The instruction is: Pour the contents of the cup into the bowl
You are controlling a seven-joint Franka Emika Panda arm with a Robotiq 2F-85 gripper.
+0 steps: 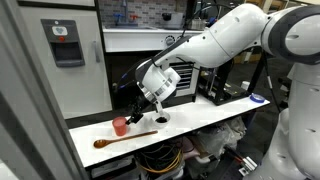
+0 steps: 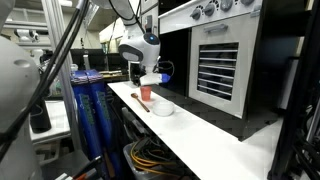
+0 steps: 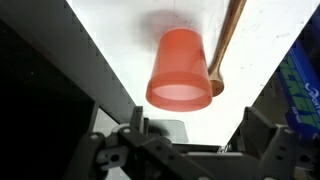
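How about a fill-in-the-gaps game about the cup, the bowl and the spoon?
The cup is coloured ____.
The spoon beside it is made of ____.
The gripper has its jaws ____ and holds nothing.
The bowl is coloured ____.
Missing words: red, wood, open, white.

Cup (image 3: pixel 181 70): uniform pinkish red, paler at the rim. Bowl (image 2: pixel 162 108): white; spoon (image 1: pixel 125 139): warm brown. Worktop (image 1: pixel 215 110): plain white; robot arm (image 1: pixel 230 35): white.
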